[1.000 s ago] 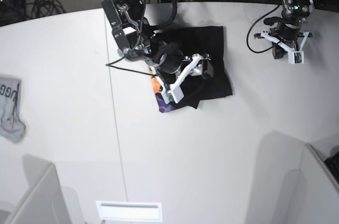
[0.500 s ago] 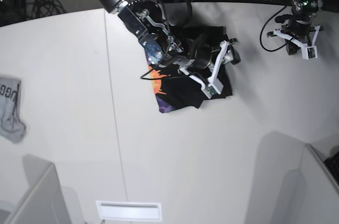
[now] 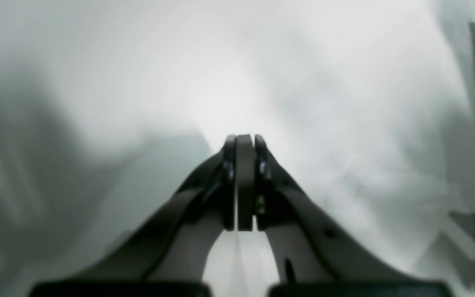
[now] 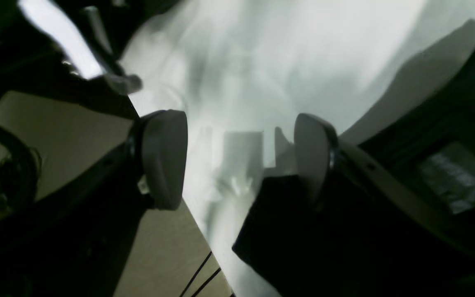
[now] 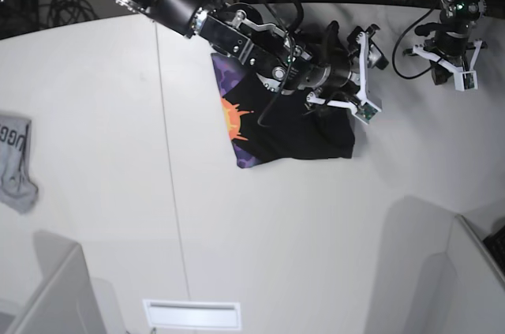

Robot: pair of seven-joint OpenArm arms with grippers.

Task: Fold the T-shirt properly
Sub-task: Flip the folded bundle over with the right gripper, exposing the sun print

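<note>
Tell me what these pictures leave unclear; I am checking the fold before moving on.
- Base view: the right arm hides the T-shirt top edge, so the fold's neatness is unknown.
- Right wrist view: motion blur; the open right pincer shows mostly white table between its jaws, with dark cloth at the lower right.
- Left wrist view: blurred white surface beyond the shut left pincer.

The left gripper [image 3: 239, 181] fills the near middle of the left wrist view, its two dark arms rising from the bottom edge and meeting at the centre. The jaws are pressed together, with only a thin bright seam between the flat pads, and nothing shows between them. Beyond them lies the pale bench [image 3: 237, 74], blurred throughout, brightest just past the tips. A soft grey shadow spreads over the left side and the near left. At the far right edge a dark, blurred shape is too smeared to make out.
</note>
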